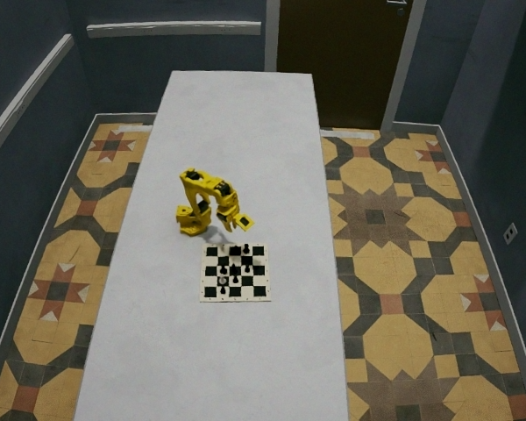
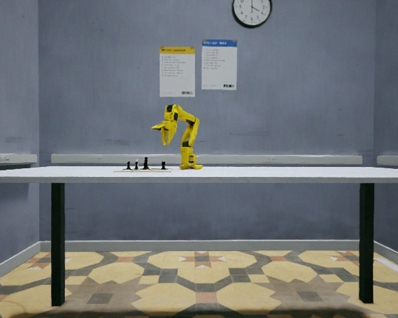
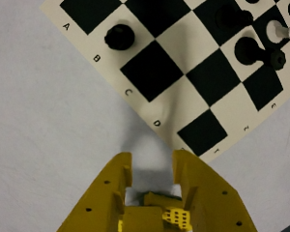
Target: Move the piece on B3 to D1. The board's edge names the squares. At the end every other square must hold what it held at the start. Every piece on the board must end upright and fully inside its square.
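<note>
End effector [image 1: 231, 229] [image 2: 166, 144] [image 3: 152, 156] is nearly clenched, nothing in the narrow gap, above the counter [image 1: 281, 181] [image 2: 261, 171] [image 3: 29, 145] by row 1. Slim profile should slip between neighbours, but I'd need to open to grip. B3 piece [image 1: 247, 267] stands on B3; D1 [image 1: 223, 251] [image 3: 183, 102] needs it upright, centred.

blue-grey walls [image 1: 236, 52] [image 2: 305, 85] | white table [image 1: 236, 136] [image 2: 261, 174] | round wall clock [image 2: 251, 8] | brown door [image 1: 340, 59] | patterned tile floor [image 1: 390, 245] [image 2: 205, 270]
</note>
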You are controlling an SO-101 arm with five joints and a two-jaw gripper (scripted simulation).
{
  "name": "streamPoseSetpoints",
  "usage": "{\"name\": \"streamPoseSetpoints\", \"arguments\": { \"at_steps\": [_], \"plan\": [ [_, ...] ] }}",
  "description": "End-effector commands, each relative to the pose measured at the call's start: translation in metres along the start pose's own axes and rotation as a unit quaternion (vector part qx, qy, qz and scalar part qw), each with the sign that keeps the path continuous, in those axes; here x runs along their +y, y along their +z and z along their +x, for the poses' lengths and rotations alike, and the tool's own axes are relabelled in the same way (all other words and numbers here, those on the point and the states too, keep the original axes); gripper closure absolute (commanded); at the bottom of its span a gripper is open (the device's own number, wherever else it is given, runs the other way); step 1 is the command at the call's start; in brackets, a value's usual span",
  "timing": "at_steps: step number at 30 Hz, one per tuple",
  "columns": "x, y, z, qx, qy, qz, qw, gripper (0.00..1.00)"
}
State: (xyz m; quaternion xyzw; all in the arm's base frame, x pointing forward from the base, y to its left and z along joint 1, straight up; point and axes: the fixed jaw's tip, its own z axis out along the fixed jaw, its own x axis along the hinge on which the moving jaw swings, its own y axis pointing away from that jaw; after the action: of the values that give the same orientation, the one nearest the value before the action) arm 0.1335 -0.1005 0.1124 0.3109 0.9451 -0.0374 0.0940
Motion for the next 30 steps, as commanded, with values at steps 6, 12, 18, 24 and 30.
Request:
{"name": "streamPoseSetpoints", "arguments": {
  "at_steps": [6,12,18,24,30],
  "plan": [
    [0.0289,0.0097,-0.0024,0.049,-0.078,-0.016,0.996,1.00],
    [0.0300,0.0100,-0.0022,0.050,-0.081,-0.016,0.995,1.00],
    [0.0308,0.0107,-0.0007,0.053,-0.084,-0.016,0.995,1.00],
    [0.0315,0.0113,0.0008,0.057,-0.086,-0.017,0.995,1.00],
    [0.0315,0.0114,0.0010,0.057,-0.087,-0.017,0.994,1.00]
  ]
}}
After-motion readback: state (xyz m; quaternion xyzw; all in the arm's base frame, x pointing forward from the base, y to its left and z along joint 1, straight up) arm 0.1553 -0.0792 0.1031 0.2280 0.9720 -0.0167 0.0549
